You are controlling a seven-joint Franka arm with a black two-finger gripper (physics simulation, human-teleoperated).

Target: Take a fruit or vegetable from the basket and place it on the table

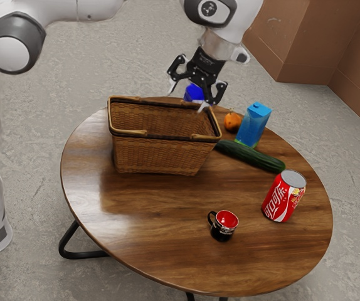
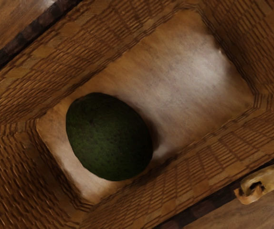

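My gripper (image 1: pixel 188 98) hangs above the rear rim of the wicker basket, toward the exterior view's right, with its two fingers spread wide and nothing held between them. The basket (image 1: pixel 161 155) stands upright on the round wooden table (image 1: pixel 148 204). Inside the basket (image 2: pixel 194 164), the wrist view looks down on a dark green avocado (image 2: pixel 109 137) lying on the bottom, nearer one end and apart from my hand. In the exterior view the basket's front wall hides its floor.
Beside the basket lie a cucumber (image 1: pixel 250 156) and an orange fruit (image 1: pixel 232 121), near a blue carton (image 1: pixel 254 125). A blue object (image 1: pixel 194 93) is behind my gripper. A red can (image 1: pixel 284 197) and a small black mug (image 1: pixel 222 227) stand toward the front.
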